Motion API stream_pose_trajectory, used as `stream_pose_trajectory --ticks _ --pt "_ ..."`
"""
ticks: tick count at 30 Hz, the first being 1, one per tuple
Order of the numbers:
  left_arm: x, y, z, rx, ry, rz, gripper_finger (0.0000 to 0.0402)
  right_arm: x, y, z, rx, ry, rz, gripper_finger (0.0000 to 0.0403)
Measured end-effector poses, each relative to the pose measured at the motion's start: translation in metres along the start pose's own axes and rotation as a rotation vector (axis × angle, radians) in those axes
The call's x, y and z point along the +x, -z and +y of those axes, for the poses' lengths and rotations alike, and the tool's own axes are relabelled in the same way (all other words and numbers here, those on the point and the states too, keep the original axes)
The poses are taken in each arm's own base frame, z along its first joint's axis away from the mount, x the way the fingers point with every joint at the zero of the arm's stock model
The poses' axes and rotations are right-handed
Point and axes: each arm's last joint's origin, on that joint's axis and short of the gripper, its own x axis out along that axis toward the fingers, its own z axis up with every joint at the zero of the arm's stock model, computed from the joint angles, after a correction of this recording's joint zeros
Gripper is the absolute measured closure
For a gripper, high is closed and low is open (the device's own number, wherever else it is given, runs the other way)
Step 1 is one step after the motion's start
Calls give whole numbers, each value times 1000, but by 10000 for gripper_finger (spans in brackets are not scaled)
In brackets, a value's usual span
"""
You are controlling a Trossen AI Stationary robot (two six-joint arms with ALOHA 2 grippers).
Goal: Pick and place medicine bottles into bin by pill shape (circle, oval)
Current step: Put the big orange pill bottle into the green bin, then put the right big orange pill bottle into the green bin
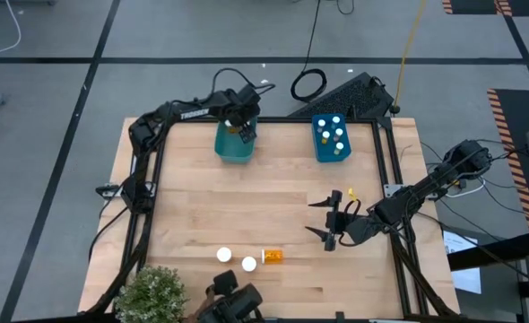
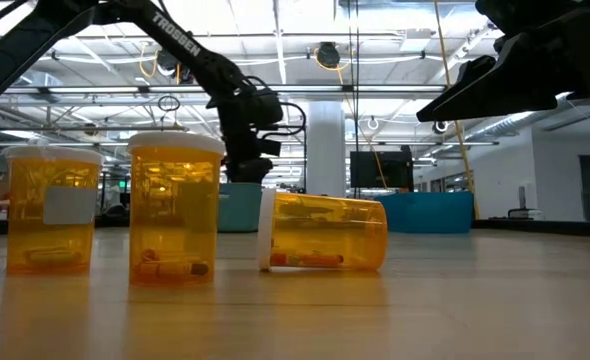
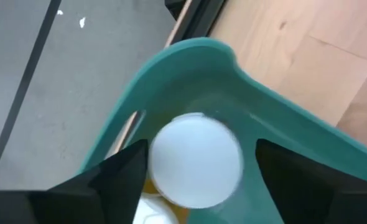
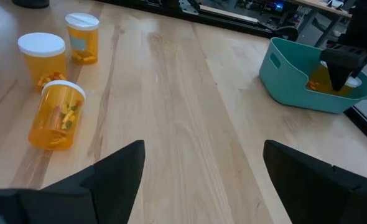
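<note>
teal bin (image 1: 234,146) under left hand (image 1: 245,133)

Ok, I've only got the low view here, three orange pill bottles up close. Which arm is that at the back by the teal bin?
Observer: That's the left arm. From above, the left gripper hangs over the teal bin at the table's far edge.
Operator: Is it holding anything?
Observer: Its wrist view shows a white-capped bottle between the fingers above the bin, with a gap on the right side of the cap, so it looks released.
Operator: And the dark shape at my top right?
Observer: The right gripper, fingers open, above bare table to the right of the lying bottle and clear of it.
</note>
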Motion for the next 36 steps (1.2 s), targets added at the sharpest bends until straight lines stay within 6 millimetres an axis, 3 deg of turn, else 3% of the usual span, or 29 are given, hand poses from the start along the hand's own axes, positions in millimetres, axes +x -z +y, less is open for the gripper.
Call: stream_pose_trajectory --ticks 4,7,16,22,31,36 --pt "-4 -2 -6 12 -9 -2 77 0 0 0 0 0 0 83" --pt "-17 -4 -9 20 -72 -8 72 0 0 0 3 0 0 83" --pt "-92 -7 -36 -28 -92 -127 78 0 0 3 99 -117 18 83" --pt "-128 -3 -95 31 47 -206 109 5 2 21 128 -267 -17 83" --pt "-127 31 -205 185 129 -265 116 38 14 53 86 -273 -28 68" --pt "-136 50 -235 237 126 -280 115 60 5 72 20 -292 -29 41"
